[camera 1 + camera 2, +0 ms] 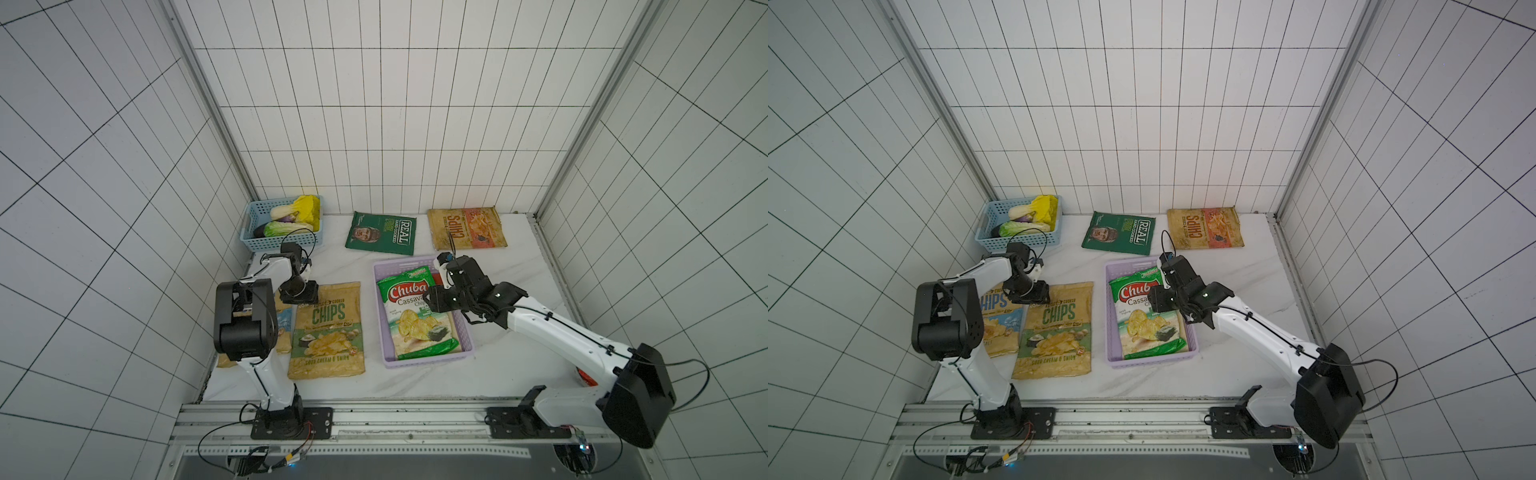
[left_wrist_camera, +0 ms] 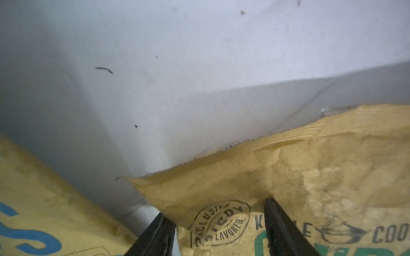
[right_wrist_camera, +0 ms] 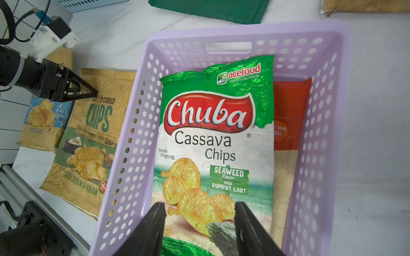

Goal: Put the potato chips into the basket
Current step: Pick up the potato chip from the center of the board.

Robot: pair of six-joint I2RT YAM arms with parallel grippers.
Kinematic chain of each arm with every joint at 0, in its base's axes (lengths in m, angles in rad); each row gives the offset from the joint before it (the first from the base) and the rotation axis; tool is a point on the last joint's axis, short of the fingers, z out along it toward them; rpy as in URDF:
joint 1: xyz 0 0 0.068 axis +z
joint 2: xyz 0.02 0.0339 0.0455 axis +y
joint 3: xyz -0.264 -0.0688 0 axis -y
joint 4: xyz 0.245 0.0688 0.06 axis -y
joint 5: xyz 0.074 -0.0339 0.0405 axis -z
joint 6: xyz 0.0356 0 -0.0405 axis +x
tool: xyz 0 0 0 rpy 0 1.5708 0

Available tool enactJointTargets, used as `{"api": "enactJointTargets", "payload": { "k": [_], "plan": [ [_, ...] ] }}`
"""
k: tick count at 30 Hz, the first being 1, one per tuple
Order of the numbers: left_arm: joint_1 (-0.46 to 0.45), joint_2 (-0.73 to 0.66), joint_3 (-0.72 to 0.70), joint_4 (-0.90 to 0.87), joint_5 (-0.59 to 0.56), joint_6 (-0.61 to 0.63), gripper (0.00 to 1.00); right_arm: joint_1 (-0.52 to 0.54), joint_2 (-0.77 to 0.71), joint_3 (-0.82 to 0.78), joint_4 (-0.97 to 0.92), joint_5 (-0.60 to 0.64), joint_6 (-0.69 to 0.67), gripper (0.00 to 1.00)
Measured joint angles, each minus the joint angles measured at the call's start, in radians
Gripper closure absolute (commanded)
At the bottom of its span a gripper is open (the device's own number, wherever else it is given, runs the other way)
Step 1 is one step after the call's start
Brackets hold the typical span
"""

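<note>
In the lilac basket [image 3: 319,141], frame centre, the Chuba bag [image 3: 213,133] hides most of a cream-and-red bag [image 3: 290,106]. Right jaws gape empty above it; left jaws, apart, straddle a corner of the sour-cream bag [image 2: 310,172].

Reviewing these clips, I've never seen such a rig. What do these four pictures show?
Two robot arms stand at a white table, each ending in a two-fingered gripper. Two pictures look down from overhead; the other two come from a camera on each wrist. The left gripper is open, its fingers astride a corner of the sour cream and onion CHIPS bag. The right gripper hangs open, empty, over the lilac basket, where the Chuba bag lies on a red and cream bag. Outside lie a sea salt bag, the REAL bag, a third CHIPS bag, and a blue basket of toy vegetables.
</note>
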Motion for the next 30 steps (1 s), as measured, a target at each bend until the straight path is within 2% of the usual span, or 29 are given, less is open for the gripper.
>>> {"api": "enactJointTargets", "payload": {
  "k": [3, 6, 10, 13, 16, 24, 30],
  "plan": [
    [0.0, 0.003, 0.0, 0.0, 0.014, 0.0, 0.57, 0.0, -0.014, 0.0, 0.0, 0.005, 0.0, 0.46],
    [0.0, 0.003, -0.002, 0.002, 0.023, 0.001, 0.6, 0.0, -0.016, 0.0, -0.001, 0.005, 0.0, 0.46],
    [0.0, -0.013, -0.019, 0.01, 0.027, -0.011, 0.75, 0.0, -0.016, 0.0, -0.005, 0.005, 0.0, 0.46],
    [-0.001, -0.041, -0.038, 0.011, 0.037, -0.018, 0.92, 0.0, -0.016, 0.0, -0.01, 0.005, 0.0, 0.46],
    [-0.002, -0.092, -0.055, 0.011, 0.053, -0.019, 1.0, 0.0, -0.016, 0.0, -0.014, 0.005, 0.0, 0.46],
    [-0.003, -0.25, -0.065, -0.014, 0.089, -0.025, 1.0, 0.0, -0.055, 0.0, -0.044, 0.026, -0.004, 0.46],
    [-0.003, -0.36, -0.026, -0.126, 0.167, -0.027, 1.0, 0.0, -0.092, 0.0, -0.066, 0.063, -0.011, 0.46]
  ]
}}
